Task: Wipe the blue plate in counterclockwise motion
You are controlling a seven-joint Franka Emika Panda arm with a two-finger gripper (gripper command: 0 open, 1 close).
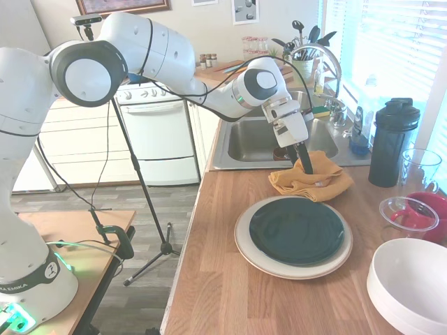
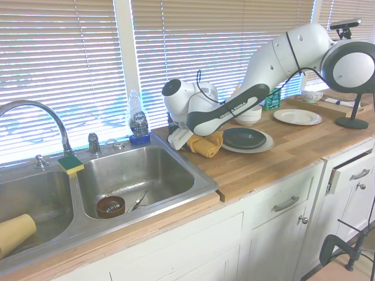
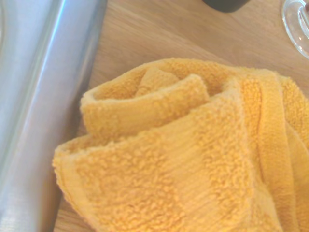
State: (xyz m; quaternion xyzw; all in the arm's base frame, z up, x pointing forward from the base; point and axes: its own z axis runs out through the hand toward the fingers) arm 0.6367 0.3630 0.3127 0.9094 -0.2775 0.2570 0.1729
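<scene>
Resting on the wooden kitchen counter point(image 1: 223, 279) beside the sink point(image 1: 253, 143), the gripper point(image 1: 304, 166) sits open in the yellow towel point(image 1: 311, 181).

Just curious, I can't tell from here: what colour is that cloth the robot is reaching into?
The cloth is a plain golden yellow terry; the wrist view shows it best.

Cloth point(image 1: 311, 180) hides the jaws; white bowl point(image 1: 412, 285) cut off.
</scene>
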